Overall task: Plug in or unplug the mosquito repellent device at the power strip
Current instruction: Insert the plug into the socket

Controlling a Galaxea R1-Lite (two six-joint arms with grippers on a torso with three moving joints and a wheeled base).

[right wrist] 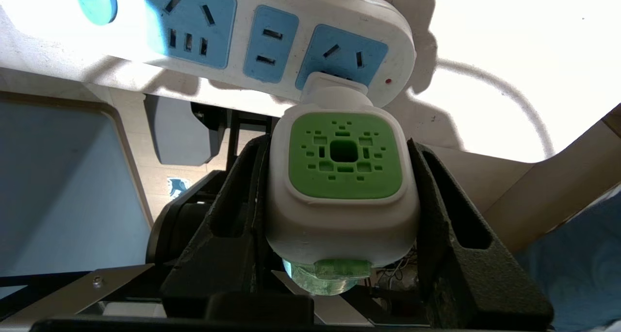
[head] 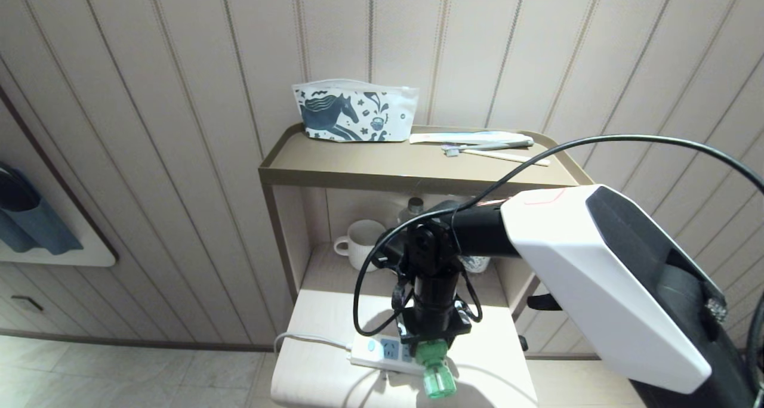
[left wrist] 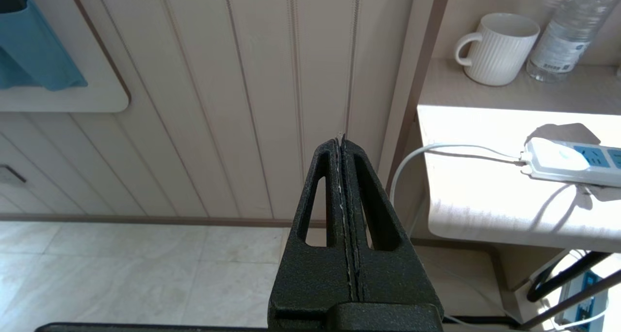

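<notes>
Right wrist view: your right gripper (right wrist: 342,191) clamps the white rounded mosquito repellent device with green vented top (right wrist: 343,176), one finger on each side.
Device position: its plug sits at the end socket of the long white power strip with light-blue faces (right wrist: 271,45), at the near edge of the pale table (head: 334,312).
Seating: you cannot tell whether the prongs are fully in.
Risk: a skewed pull or push may drag the unanchored strip off the edge.
Left gripper (left wrist: 342,142): fingers pressed together, parked left of the table.

power strip (left wrist: 577,163) cut by frame edge, device plug (right wrist: 335,87) prongs hidden
</notes>
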